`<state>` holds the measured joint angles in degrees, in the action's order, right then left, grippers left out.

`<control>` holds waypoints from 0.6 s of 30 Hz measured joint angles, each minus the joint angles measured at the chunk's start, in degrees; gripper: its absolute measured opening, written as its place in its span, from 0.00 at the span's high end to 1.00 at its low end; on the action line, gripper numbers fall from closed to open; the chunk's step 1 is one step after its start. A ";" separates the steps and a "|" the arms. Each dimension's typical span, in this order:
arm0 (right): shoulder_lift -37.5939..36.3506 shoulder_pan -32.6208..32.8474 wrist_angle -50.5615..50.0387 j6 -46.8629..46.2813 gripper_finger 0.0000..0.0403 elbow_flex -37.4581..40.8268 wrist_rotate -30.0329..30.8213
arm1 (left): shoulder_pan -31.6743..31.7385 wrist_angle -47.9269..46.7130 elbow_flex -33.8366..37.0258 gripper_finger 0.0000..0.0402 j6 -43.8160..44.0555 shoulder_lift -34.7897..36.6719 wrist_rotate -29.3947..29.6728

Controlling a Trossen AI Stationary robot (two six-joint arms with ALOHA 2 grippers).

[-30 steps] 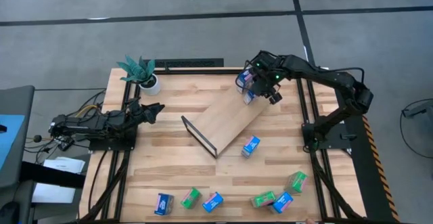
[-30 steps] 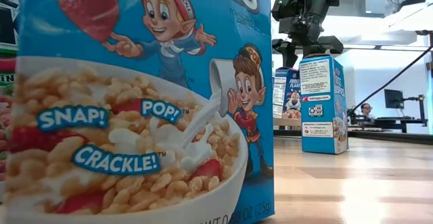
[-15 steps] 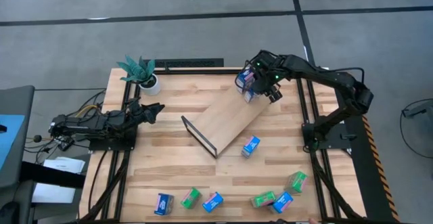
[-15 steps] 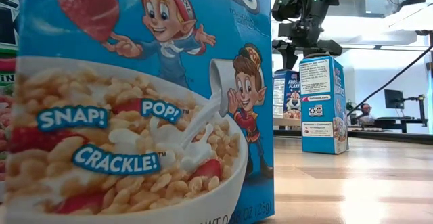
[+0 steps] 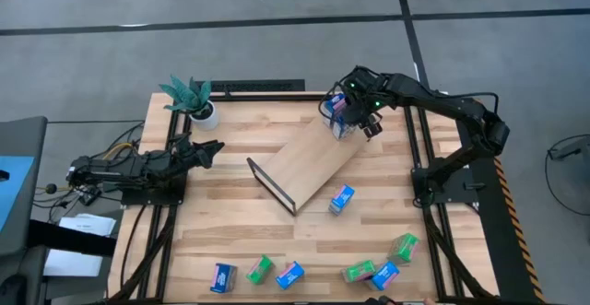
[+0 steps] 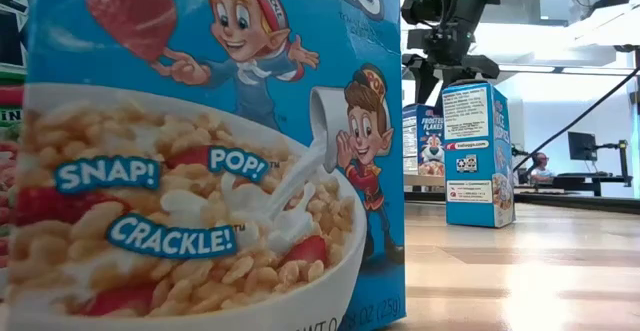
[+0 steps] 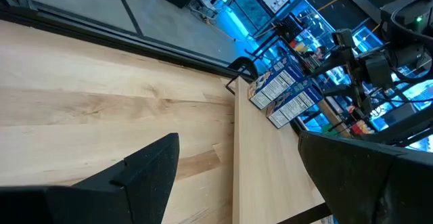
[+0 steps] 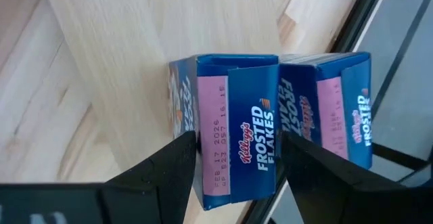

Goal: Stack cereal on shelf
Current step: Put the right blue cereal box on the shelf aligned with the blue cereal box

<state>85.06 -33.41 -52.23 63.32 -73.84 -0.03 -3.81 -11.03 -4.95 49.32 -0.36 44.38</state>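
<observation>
Right gripper (image 8: 233, 158) fingers spread, straddling blue cereal box (image 8: 233, 129) at shelf (image 5: 309, 162) far end; I see left gripper (image 5: 214, 147) spread near desk's left edge.

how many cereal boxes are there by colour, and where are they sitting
blue boxes on the shelf: 2
blue boxes on the table: 4
green boxes on the table: 3
total: 9 boxes, 6 blue and 3 green

Bright, even light; low view's foreground blurred.
</observation>
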 joint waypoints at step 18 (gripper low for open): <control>-3.54 2.41 -0.68 -8.76 0.21 -4.27 8.11 | 0.00 0.02 0.02 0.27 0.24 0.00 -0.44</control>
<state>81.52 -31.00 -52.91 54.56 -78.11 8.08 -3.81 -11.01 -4.93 49.56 -0.36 43.94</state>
